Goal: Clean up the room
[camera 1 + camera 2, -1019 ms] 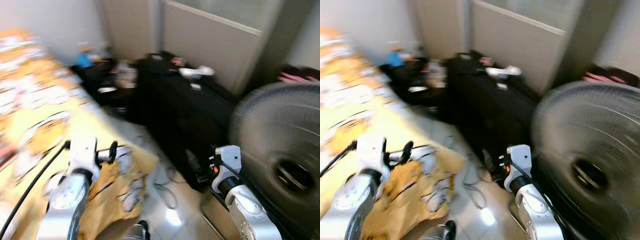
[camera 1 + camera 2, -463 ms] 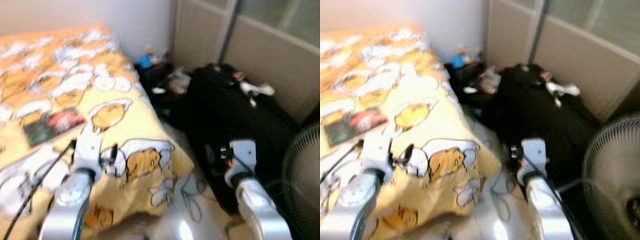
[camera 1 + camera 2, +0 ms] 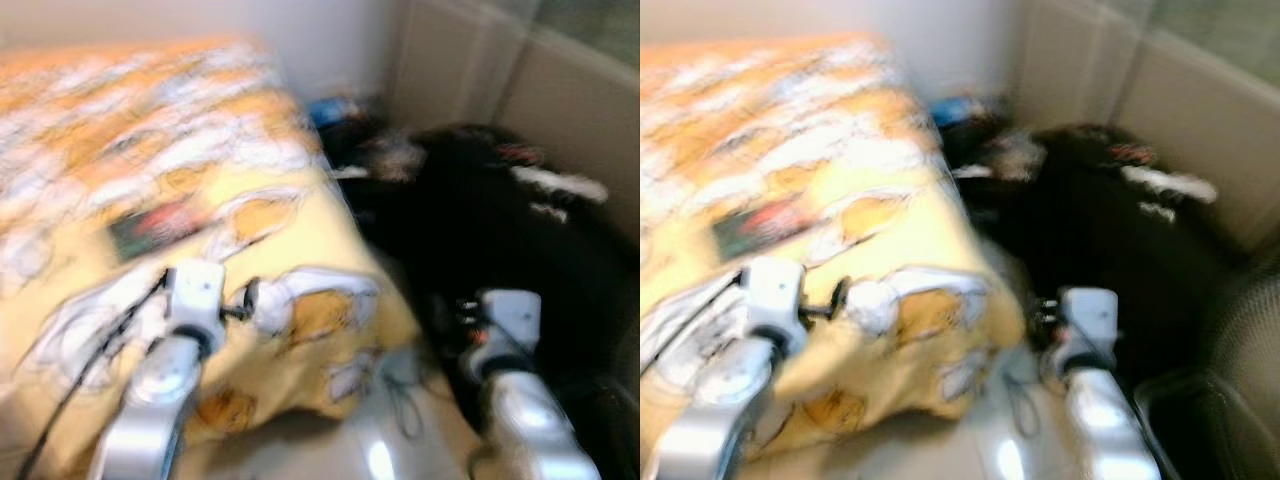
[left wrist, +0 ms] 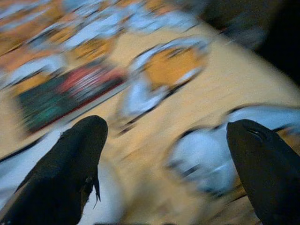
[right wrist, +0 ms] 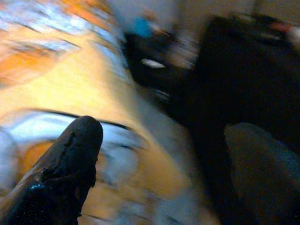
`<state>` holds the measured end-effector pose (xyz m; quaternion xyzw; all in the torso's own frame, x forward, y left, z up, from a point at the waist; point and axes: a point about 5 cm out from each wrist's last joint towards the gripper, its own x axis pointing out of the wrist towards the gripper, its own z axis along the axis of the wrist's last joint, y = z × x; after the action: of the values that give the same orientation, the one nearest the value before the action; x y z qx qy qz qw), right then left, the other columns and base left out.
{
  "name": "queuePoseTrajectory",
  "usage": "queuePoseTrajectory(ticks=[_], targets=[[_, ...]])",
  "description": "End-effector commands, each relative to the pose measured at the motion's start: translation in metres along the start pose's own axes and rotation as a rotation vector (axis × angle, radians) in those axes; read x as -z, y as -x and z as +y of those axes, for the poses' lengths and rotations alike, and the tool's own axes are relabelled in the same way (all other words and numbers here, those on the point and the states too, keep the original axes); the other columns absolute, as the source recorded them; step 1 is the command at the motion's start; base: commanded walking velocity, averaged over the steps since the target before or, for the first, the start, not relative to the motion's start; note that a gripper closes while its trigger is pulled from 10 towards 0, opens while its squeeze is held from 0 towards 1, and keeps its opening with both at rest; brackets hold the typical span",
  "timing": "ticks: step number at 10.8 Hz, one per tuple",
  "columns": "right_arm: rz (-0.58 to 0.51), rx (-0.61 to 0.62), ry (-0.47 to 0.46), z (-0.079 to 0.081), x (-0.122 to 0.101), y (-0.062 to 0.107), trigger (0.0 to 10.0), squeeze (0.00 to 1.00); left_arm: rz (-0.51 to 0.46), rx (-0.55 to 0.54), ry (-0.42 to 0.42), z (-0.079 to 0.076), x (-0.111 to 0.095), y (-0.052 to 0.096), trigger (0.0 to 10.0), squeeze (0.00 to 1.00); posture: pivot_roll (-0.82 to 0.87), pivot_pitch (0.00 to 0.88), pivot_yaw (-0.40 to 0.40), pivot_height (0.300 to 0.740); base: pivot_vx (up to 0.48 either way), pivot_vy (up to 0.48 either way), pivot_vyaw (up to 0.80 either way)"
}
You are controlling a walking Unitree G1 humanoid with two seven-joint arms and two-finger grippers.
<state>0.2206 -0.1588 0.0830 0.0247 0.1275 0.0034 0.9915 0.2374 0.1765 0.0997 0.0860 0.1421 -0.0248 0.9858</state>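
Counts, frames blurred:
1 bed [image 3: 90,130], yellow cartoon-print cover.
1 dark flat rectangular item [image 3: 160,222] on bed, red/green print.
1 big black mass [image 3: 490,230] on floor beside bed; loose clutter on it uncountable.
1 blue item [image 3: 958,108] near wall.
2 claws: left claw [image 4: 164,154], right claw [image 5: 159,154], each 2 black fingers, spread apart.

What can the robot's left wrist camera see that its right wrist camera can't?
Left wrist view alone: a flat dark card with red and green on it lying on the yellow cartoon bedspread, beyond the tip of the claw's left finger.

Right wrist view alone: something blue farther back, and the open right claw.

Both: the same yellow bedspread, a black pile of things beside the bed, two black fingers spread apart, nothing held. Everything is blurry.
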Motion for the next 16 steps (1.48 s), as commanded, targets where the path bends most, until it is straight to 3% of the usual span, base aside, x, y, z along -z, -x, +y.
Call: queuePoseTrajectory(ticks=[1, 3, 4, 5, 6, 7, 9, 10, 12, 13, 14, 16], targets=[[0.0, 0.048, 0.0, -0.011, -0.003, 0.002, 10.0, 1.0, -0.029, 0.024, 0.013, -0.005, -0.008, -0.003, 10.0, 0.0, -0.07, 0.0, 0.006, 0.74, 0.0, 0.0, 0.0], [0.026, 0.143, 0.021, -0.019, 0.003, -0.001, 10.0, 1.0, -0.036, 0.029, 0.028, -0.005, -0.011, -0.008, 10.0, 0.0, -0.06, 0.0, 0.016, 0.74, 0.0, 0.0, 0.0], [0.004, 0.105, -0.048, -0.017, 0.001, -0.003, 10.0, 0.88, -0.049, 0.028, 0.036, -0.005, -0.015, -0.008, 10.0, 0.0, -0.06, 0.0, 0.017, 0.74, 0.0, 0.315, 0.0], [-0.117, 0.145, -0.036, -0.016, -0.013, -0.007, 10.0, 0.0, -0.044, 0.023, 0.031, 0.0, -0.012, -0.005, 10.0, 0.0, -0.06, 0.0, 0.019, 0.74, 0.0, 0.356, 0.0], [-0.103, 0.101, -0.073, -0.014, -0.014, -0.008, 10.0, 0.0, -0.048, 0.019, 0.034, 0.0, -0.013, -0.004, 10.0, 0.0, -0.02, 0.0, 0.003, 0.74, 0.0, 0.352, 0.0], [-0.053, 0.081, -0.037, -0.014, -0.007, -0.01, 10.0, 0.0, -0.052, 0.0, 0.034, 0.0, -0.014, -0.002, 10.0, 0.0, -0.01, 0.0, -0.018, 0.74, 0.0, 0.356, 0.0], [-0.065, 0.048, 0.008, -0.01, -0.009, -0.011, 10.0, 0.0, -0.052, -0.009, 0.038, -0.001, -0.012, 0.001, 10.0, 0.0, -0.02, 0.0, -0.011, 0.74, 0.0, 0.354, 0.0], [-0.051, 0.066, -0.109, -0.02, -0.006, -0.008, 10.0, 0.0, -0.057, 0.019, 0.019, -0.01, -0.014, -0.001, 10.0, 0.0, -0.04, 0.0, 0.017, 0.74, 0.0, 0.289, 0.0], [-0.005, 0.101, -0.101, -0.018, -0.001, -0.006, 10.0, 0.0, -0.074, 0.045, 0.005, -0.002, -0.022, -0.011, 10.0, 0.0, -0.07, 0.0, 0.052, 0.74, 0.0, 0.289, 0.0], [-0.103, 0.157, -0.144, -0.019, -0.01, -0.006, 10.0, 0.0, -0.074, 0.011, 0.018, 0.01, -0.022, -0.014, 10.0, 0.0, -0.09, 0.0, 0.067, 0.74, 0.0, 0.322, 0.0], [-0.106, 0.167, -0.123, -0.02, -0.013, -0.008, 10.0, 0.0, -0.065, -0.026, 0.043, 0.017, -0.022, -0.017, 10.0, 0.0, -0.08, 0.0, 0.091, 0.74, 0.0, 0.352, 0.0], [-0.064, 0.17, -0.077, -0.022, -0.007, -0.01, 10.0, 0.0, -0.053, -0.026, 0.043, 0.012, -0.019, -0.023, 10.0, 0.0, -0.09, 0.0, 0.081, 0.74, 0.0, 0.384, 0.0]])
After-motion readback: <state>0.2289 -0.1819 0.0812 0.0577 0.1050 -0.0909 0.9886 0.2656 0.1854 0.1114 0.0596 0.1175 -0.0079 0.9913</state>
